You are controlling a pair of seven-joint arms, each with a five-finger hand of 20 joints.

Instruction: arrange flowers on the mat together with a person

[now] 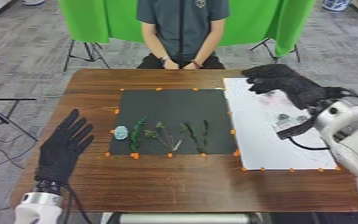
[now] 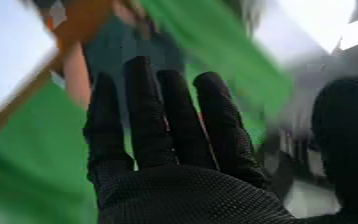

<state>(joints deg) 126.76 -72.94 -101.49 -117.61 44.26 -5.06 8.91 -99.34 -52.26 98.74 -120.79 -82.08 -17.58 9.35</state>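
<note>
1. Fingers straight and slightly apart, the right hand (image 1: 293,86) hung above the white mat (image 1: 273,150); the left hand (image 1: 63,147) was open.
2. Green stems (image 1: 137,134) lay on the dark mat (image 1: 162,102).
3. Arranging appeared underway, the next move calling for a careful pinch.

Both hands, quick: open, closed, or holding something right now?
Left hand: open, fingers straight, holding nothing, left of the dark mat.
Right hand: open, fingers straight, gripping nothing.
</note>
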